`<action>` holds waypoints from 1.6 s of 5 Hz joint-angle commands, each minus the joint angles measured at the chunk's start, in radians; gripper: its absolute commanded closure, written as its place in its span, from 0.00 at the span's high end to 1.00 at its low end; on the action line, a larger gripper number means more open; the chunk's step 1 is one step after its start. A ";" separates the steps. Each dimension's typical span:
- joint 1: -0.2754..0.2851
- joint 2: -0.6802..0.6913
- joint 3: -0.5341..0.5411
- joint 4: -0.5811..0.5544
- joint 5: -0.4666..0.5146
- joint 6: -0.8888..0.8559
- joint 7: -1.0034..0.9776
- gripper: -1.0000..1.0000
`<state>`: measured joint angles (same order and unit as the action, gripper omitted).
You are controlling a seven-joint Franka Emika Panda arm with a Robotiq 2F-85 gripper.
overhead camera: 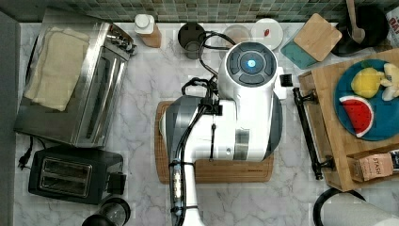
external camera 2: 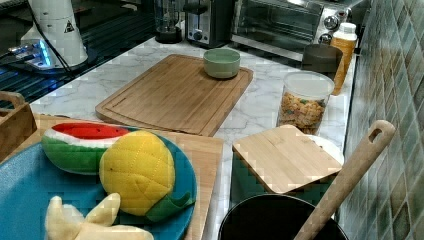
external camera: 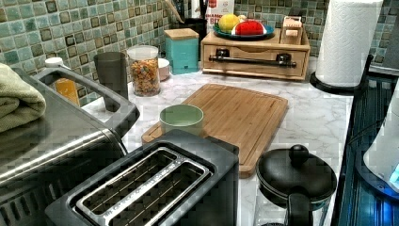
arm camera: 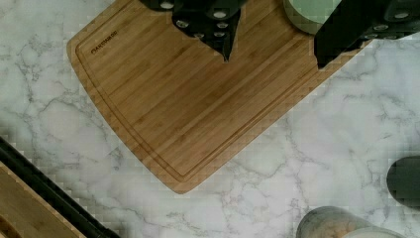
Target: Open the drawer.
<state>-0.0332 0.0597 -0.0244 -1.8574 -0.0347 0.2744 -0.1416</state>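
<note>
The drawer is a light-wood front in a low wooden box at the back of the counter in the left view, and it looks pushed in. A long black bar handle runs across its front; the handle lies at the top view's right, beside the white arm. In the wrist view my gripper is open with nothing between its black fingers. It hangs above the bamboo cutting board, apart from the handle at the picture's corner.
A green bowl sits on the cutting board. On the drawer box rests a blue plate of toy fruit. A toaster oven, a toaster, a cereal jar, a paper towel roll and a black-lidded pot ring the marble counter.
</note>
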 commanded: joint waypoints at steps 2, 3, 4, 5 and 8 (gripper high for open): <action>-0.013 -0.008 -0.005 -0.038 -0.022 -0.014 -0.177 1.00; -0.026 -0.063 -0.017 -0.116 -0.045 0.033 -0.390 1.00; -0.041 -0.091 -0.038 -0.174 -0.074 0.089 -0.557 1.00; -0.058 -0.101 -0.066 -0.218 -0.089 0.145 -0.714 1.00; -0.123 -0.110 -0.144 -0.327 -0.133 0.355 -1.039 1.00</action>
<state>-0.1069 0.0219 -0.1121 -2.1875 -0.1271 0.5840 -1.1348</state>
